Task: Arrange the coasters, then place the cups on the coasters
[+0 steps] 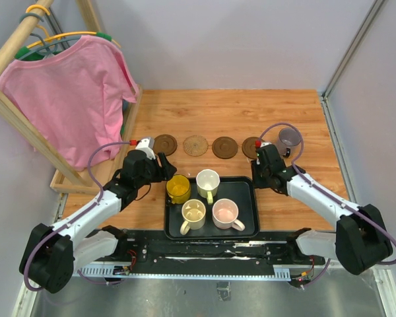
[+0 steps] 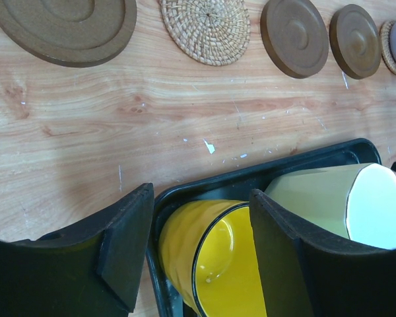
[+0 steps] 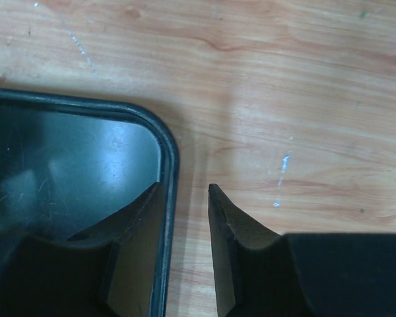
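At the tray's [image 1: 241, 193] far left corner, the left gripper [image 2: 199, 198] stands wide, its fingers [image 2: 125, 251] above and beyond the yellow mug [image 2: 204, 264]. One finger is outside the rim over the table [image 2: 185, 112]. The other is above the yellow mug's rim, at its far side. The tray rim and a gap show between the outer finger and the mug, so nothing is clasped.

At the far right corner, the right gripper [image 3: 185, 188] is drawn narrow across the rim, with one finger inside the tray and one outside. A sliver of wood shows between the rim and the outer finger. Whether it pinches the rim cannot be told.

Four coasters [image 1: 196, 144] lie in a row beyond the tray, apart from one another (the second from the left is woven and paler). The rightmost is partly hidden by the right arm. The grey mug [image 1: 290, 139] stands at the row's right end, on a fifth coaster [image 2: 385, 47]. The cream mug [image 1: 193, 214] and pink mug [image 1: 226, 213] sit upright at the tray's near side, and the yellow and white mugs at its far side.
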Controlling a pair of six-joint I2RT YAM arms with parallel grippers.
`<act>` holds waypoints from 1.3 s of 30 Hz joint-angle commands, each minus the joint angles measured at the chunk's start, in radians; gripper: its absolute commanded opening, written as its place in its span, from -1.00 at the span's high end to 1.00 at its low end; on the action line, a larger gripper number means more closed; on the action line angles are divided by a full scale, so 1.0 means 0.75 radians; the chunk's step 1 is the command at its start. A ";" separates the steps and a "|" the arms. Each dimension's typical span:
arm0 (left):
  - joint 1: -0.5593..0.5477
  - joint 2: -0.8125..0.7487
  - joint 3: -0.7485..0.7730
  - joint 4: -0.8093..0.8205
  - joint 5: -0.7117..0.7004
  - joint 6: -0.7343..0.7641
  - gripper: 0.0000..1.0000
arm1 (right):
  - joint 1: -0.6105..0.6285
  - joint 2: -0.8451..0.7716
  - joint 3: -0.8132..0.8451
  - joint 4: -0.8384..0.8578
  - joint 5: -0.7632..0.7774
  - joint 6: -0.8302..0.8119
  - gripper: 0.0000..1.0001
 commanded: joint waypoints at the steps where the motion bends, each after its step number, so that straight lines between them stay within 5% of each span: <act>1: -0.008 -0.021 0.005 0.038 0.000 0.000 -0.28 | 0.055 0.027 -0.019 0.018 -0.020 0.051 0.29; 16: -0.008 -0.025 -0.002 0.027 0.014 -0.004 -0.28 | 0.124 0.129 -0.066 0.044 -0.015 0.092 0.41; 21: -0.008 -0.033 -0.004 0.020 0.018 -0.007 -0.28 | 0.154 0.146 -0.062 0.023 -0.007 0.105 0.75; 28: -0.008 -0.042 -0.007 0.010 0.015 -0.002 -0.28 | 0.213 0.134 -0.058 -0.041 0.040 0.116 0.98; 39: -0.008 -0.037 -0.007 0.013 0.016 -0.002 -0.28 | 0.233 0.107 -0.059 -0.085 0.083 0.136 0.84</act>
